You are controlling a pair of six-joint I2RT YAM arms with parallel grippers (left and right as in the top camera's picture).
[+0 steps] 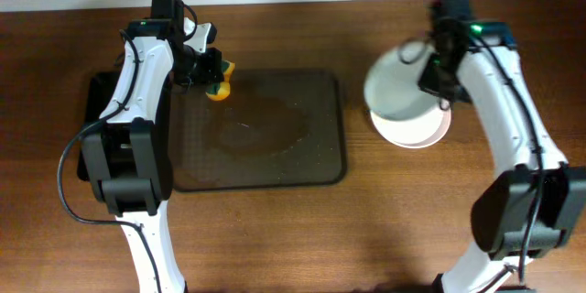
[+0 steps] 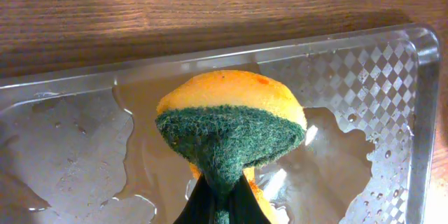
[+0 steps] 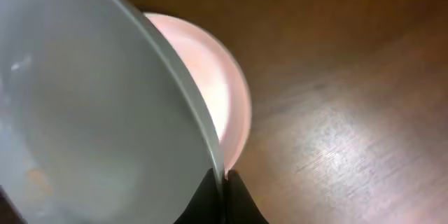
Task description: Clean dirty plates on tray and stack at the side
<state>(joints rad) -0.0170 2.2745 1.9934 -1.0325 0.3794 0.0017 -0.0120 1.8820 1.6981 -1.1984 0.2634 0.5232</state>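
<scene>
— What has the right claw [image 3: 224,185] got?
— It's pinched shut on the rim of a pale plate [image 3: 91,112]. That plate is held over a second plate [image 3: 220,87] lying on the wood toward the table's right edge, beside the tray [image 1: 302,160].
— And the left claw [image 2: 218,199]?
— Clamped on a yellow-and-green sponge [image 2: 231,112], above the wet tray's far-left corner, toward the table's far edge.

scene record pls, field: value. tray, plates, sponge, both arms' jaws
tray: dark brown, no plates on it, wet film across the middle
sponge: yellow with green scouring face, over the tray's far left corner
left jaws: shut on the sponge
held plate: pale grey-green, tilted, above the lower plate
right jaws: shut on the held plate's rim
lower plate: white, on the table right of the tray; whether more lie beneath cannot be told
</scene>
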